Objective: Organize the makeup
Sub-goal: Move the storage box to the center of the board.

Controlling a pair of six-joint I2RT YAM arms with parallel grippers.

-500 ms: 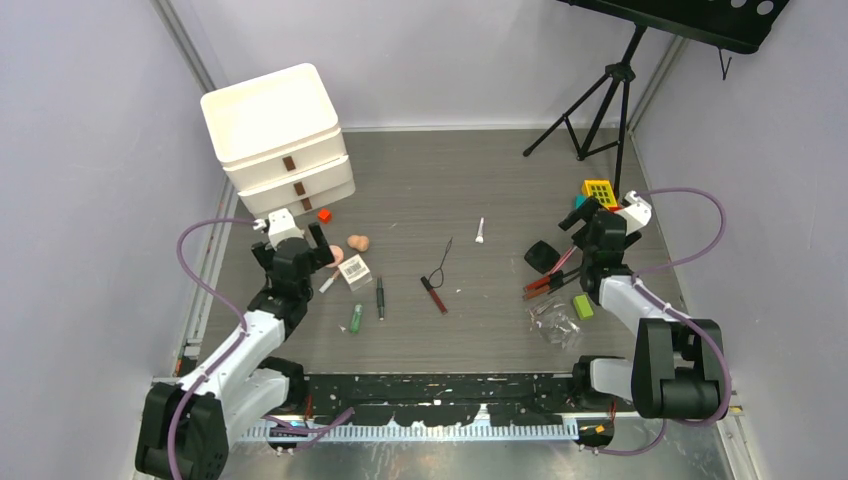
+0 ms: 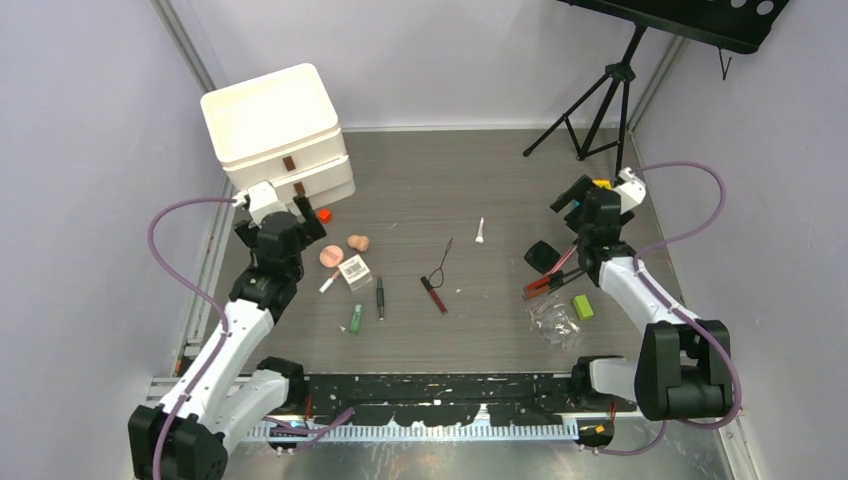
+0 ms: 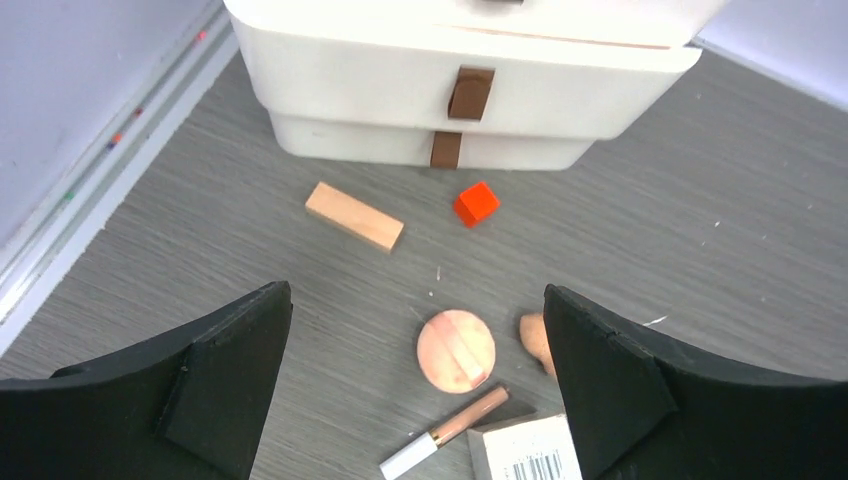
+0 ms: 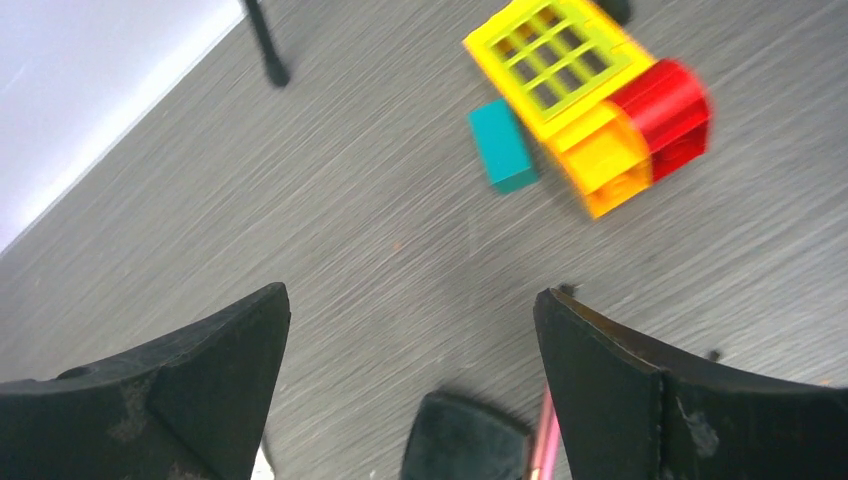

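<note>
My left jaws are spread wide and hold nothing. Closest under them lies the barcoded box [image 3: 525,455] with a peach stick [image 3: 450,430] just beside it. Past those are the puff [image 3: 456,350] and a sponge [image 3: 535,335]. Farther on sit a wood block [image 3: 355,216] and a red cube [image 3: 477,203], neither mine to sort. Behind them stand the drawers [image 3: 400,90], which look shut.

I judge the step to be reaching up to the drawers to open one. I would keep rising toward the drawers and close on a drawer's tab. A drawer likely needs pulling by its brown tab [image 3: 470,92] first.

My right jaws are also open and empty. The compact [image 4: 465,440] and a pink pencil [image 4: 545,440] lie nearest them, and the toy blocks [image 4: 590,95] sit beyond.

From above, my left arm [image 2: 235,320] reaches forward over the surface [image 2: 450,180], wrist tipped toward the drawers. My right arm [image 2: 640,290] stretches along the right side, wrist aimed far and slightly left.
</note>
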